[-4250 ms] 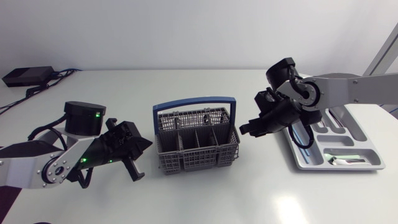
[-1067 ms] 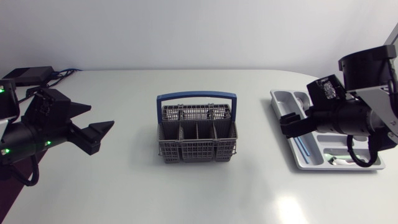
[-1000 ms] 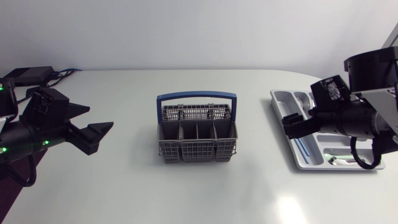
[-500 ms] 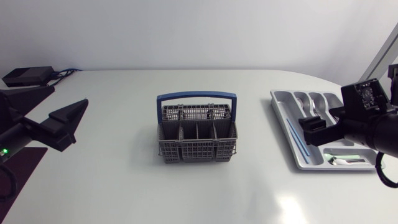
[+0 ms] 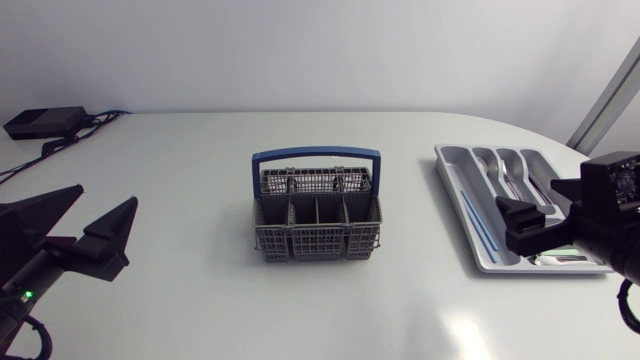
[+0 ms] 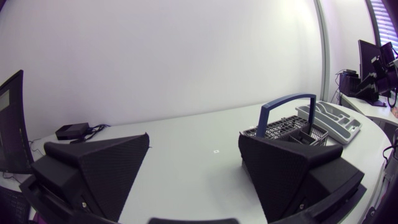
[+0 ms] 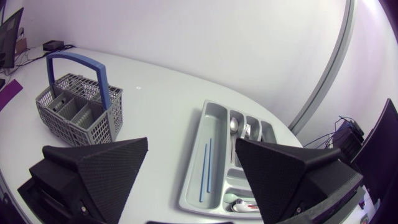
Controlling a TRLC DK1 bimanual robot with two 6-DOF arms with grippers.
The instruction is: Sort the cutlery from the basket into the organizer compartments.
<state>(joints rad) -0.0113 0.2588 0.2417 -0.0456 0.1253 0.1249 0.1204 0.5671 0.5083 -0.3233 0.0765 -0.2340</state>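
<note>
The grey cutlery basket (image 5: 316,225) with a blue handle (image 5: 316,157) stands mid-table; no cutlery shows in its compartments. The grey organizer (image 5: 452,165) lies to the right and holds spoons and forks (image 5: 510,175) and two thin blue sticks (image 5: 472,215). My left gripper (image 5: 103,200) is open and empty at the table's near left, far from the basket (image 6: 289,127). My right gripper (image 5: 530,197) hovers open and empty over the organizer's near end. In the right wrist view the organizer (image 7: 214,115) lies ahead of the gripper (image 7: 191,143), and the basket (image 7: 78,102) stands off to one side.
A small black box (image 5: 45,122) with cables sits at the table's far left corner. Bare white tabletop (image 5: 190,190) separates the basket from each arm.
Both arms have drawn back from the middle toward the near side edges. The left gripper has opened wider. The right arm has moved off part of the organizer, uncovering more of its cutlery.
</note>
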